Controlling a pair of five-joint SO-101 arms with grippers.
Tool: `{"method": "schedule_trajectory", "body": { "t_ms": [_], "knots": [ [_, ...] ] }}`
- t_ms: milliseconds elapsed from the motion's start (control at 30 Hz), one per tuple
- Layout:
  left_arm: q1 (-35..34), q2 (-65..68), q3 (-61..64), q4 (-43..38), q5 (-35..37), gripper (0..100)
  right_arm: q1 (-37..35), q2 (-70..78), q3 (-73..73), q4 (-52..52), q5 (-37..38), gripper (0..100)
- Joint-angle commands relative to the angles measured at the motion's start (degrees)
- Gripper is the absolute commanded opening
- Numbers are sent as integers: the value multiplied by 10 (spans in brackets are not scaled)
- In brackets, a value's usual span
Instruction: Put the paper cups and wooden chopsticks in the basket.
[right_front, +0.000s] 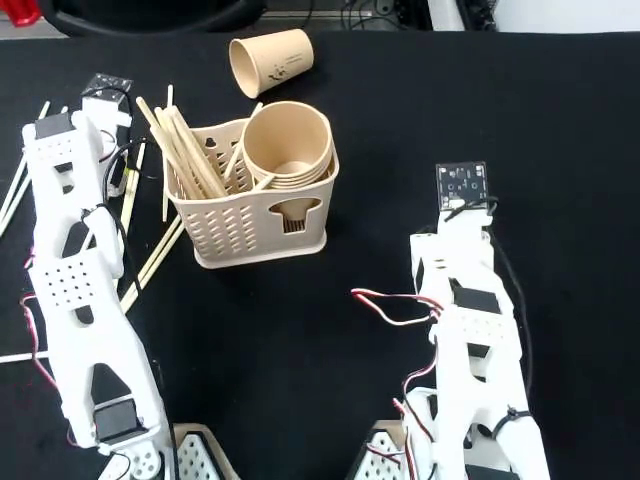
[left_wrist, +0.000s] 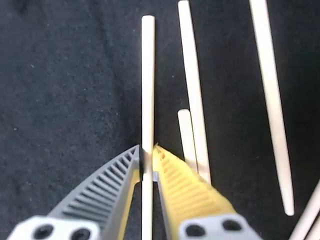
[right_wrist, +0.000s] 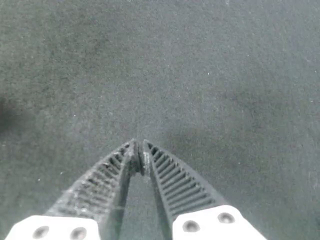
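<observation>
A beige slotted basket (right_front: 250, 222) stands mid-table. It holds stacked paper cups (right_front: 287, 148) and several wooden chopsticks (right_front: 185, 150) leaning out to the left. Another paper cup (right_front: 270, 60) lies on its side behind the basket. My left gripper (left_wrist: 148, 150) is shut on one chopstick (left_wrist: 148, 85) just above the black cloth, left of the basket. More loose chopsticks (left_wrist: 192, 85) lie beside it. My right gripper (right_wrist: 138, 148) is shut with nothing in it, low over bare cloth to the right of the basket.
Loose chopsticks (right_front: 150, 262) lie against the basket's left foot, and others (right_front: 15, 190) lie near the table's left edge. The left arm (right_front: 75, 270) stands over that side and the right arm (right_front: 465, 300) over the right. Red and white wires (right_front: 390, 308) hang from the right arm.
</observation>
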Motion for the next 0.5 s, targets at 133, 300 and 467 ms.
{"method": "schedule_trajectory", "body": {
  "t_ms": [133,300,467],
  "knots": [
    [-20,0,-131,152,2,28,-5,-17,-4,-11,4,13],
    [-36,-7,-196,191,94,28,-5,-17,-3,-11,4,13],
    [-54,-53,-125,192,186,29,-6,-17,-3,-11,4,13]
  ]
}}
